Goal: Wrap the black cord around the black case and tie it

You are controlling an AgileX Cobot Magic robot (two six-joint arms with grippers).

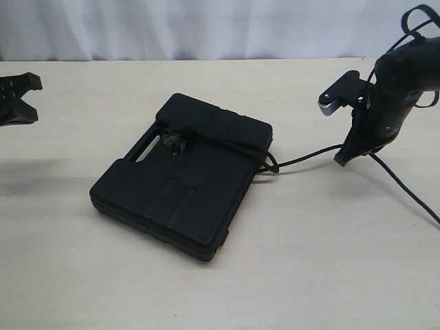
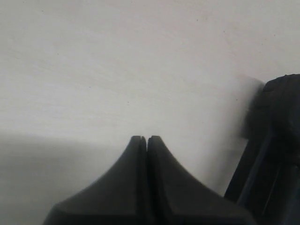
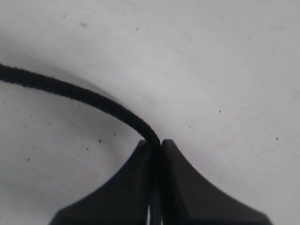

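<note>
Between the right gripper's (image 3: 157, 143) fingertips the black cord (image 3: 70, 91) was pinched, the two jaws closed tight on it with no gap showing. From that grip the cord curved away over the pale table (image 1: 309, 275). In the exterior view the gripper hung above the table to the right of the black case (image 1: 172, 192). The cord ran leftward from it to the case's right edge, made a small loop there, and crossed the lid diagonally to a frayed tuft (image 1: 175, 142) just beside the oval handle slot (image 1: 146, 146). The case lay flat near the middle of the table. The left gripper (image 2: 144, 138) had its jaws pressed together on nothing, over bare table, with a corner of the case close by and the cord well apart from it
</note>
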